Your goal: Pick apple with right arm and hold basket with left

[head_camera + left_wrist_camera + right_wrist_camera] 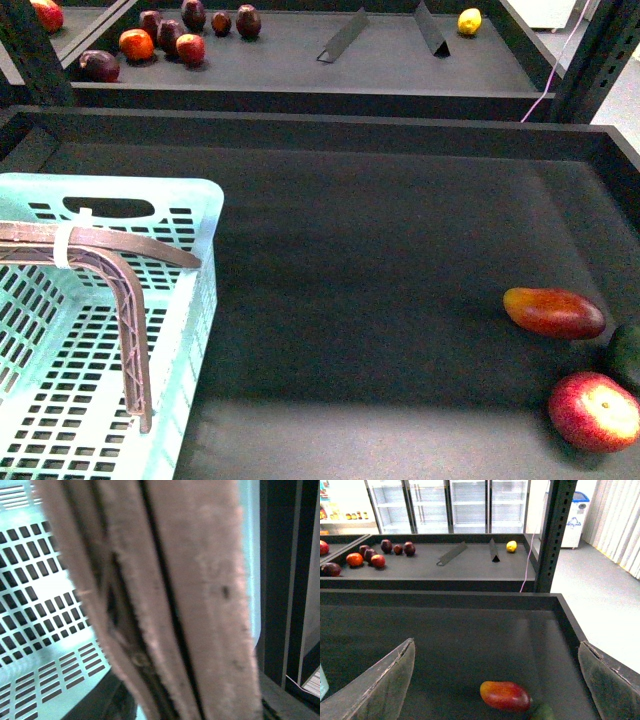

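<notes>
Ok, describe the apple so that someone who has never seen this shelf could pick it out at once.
Start at the big dark tray with the turquoise basket at its left, then go to its near right corner. The apple lies there. It is round and red with a pale patch, unlike the elongated red-orange fruit behind it and the dark green fruit beside it.

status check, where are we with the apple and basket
Right gripper open, empty. Left wrist view blurred against basket handle, grip unclear. Apple untouched, front right. Mango and dark fruit close beside it.
</notes>
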You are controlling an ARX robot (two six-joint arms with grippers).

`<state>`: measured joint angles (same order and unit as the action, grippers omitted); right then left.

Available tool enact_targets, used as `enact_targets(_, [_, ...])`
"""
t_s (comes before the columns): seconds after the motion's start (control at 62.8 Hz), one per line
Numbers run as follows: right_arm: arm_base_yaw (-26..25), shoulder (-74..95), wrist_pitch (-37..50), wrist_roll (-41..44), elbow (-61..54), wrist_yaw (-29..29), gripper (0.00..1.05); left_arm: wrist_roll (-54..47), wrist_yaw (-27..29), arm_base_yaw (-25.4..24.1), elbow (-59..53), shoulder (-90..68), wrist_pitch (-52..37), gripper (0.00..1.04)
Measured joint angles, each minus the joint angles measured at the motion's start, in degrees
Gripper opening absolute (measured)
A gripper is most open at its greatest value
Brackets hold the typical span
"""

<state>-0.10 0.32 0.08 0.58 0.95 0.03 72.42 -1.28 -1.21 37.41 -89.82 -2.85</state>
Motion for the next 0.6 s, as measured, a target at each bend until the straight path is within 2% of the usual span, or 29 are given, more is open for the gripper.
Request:
enact_targets(0.096, [0.0,0.0,0.0,0.0,0.0,0.0,0.96,1.3,0.0,0.0,0.5,0.1,0.3,0.24])
enact_targets(0.159, [0.0,0.0,0.0,0.0,0.0,0.0,0.96,3.6,0.1,0.0,0.5,0.4,0.6,0.19])
enact_targets(0.271, [0.0,0.0,0.0,0.0,0.0,0.0,0.96,2.0,0.9,0.0,0.5,1.9,0.9,0.17])
enact_targets(0.605, [0.0,0.0,0.0,0.0,0.0,0.0,0.96,-11.2,0.3,2.0,-0.5,12.2,4.0,0.17])
